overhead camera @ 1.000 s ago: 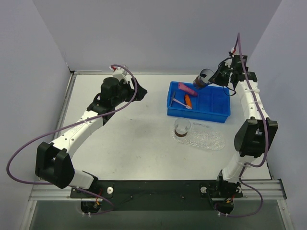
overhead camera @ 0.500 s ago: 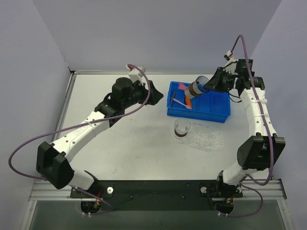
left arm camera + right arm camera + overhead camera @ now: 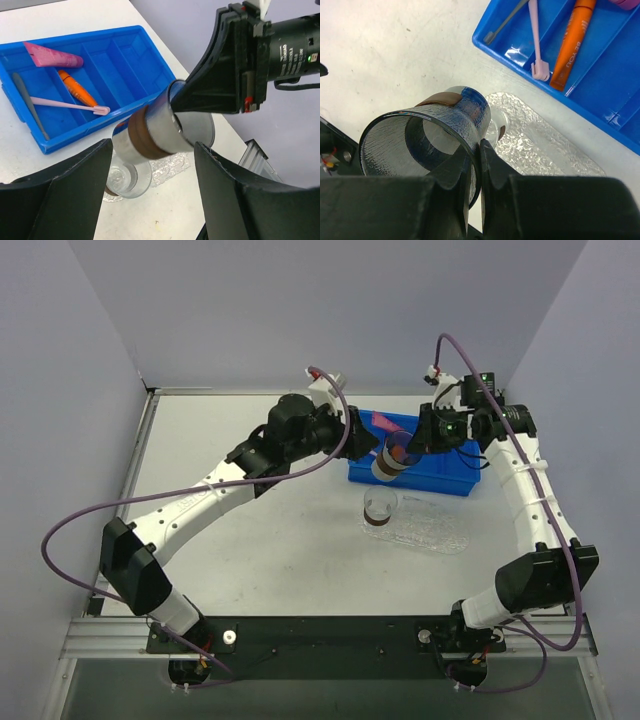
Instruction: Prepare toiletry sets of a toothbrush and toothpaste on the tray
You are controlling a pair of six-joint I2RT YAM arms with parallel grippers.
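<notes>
Two tubes: the pink tube (image 3: 52, 55) and the orange tube (image 3: 77, 87) lie in neighbouring compartments of the blue bin (image 3: 130, 55); neither is on the tray.
Toothbrush: the toothbrush (image 3: 70, 105) lies in the same bin across its dividers, close to the orange tube's lower end, with a grey stick (image 3: 30, 105) on its 9 o'clock side.
Long axis: in the left wrist view the brush runs roughly 9 to 3 o'clock, head at the 3 o'clock end.
Tray: the tray (image 3: 440, 532) sits on the table just beside the bin, at the bin's 6 o'clock in the top view. It carries only a second cup (image 3: 380, 508), at its 9 o'clock end.
Left gripper: the left gripper (image 3: 358, 436) is spread wide and holds nothing. It hangs over the bin's 9 o'clock end in the top view.
Bearing: in its own camera the brush lies at about 10 o'clock from the gap between the fingers.
Right gripper: the right gripper (image 3: 476, 155) is pinched on the rim of a cup (image 3: 155, 131), which is held tilted in the air over the bin's near edge, above the tray.
Nearer arm: both reach the bin, but only the left is free, so the brush is probably its pick. The jaws would need to close across the 9-to-3 line.
</notes>
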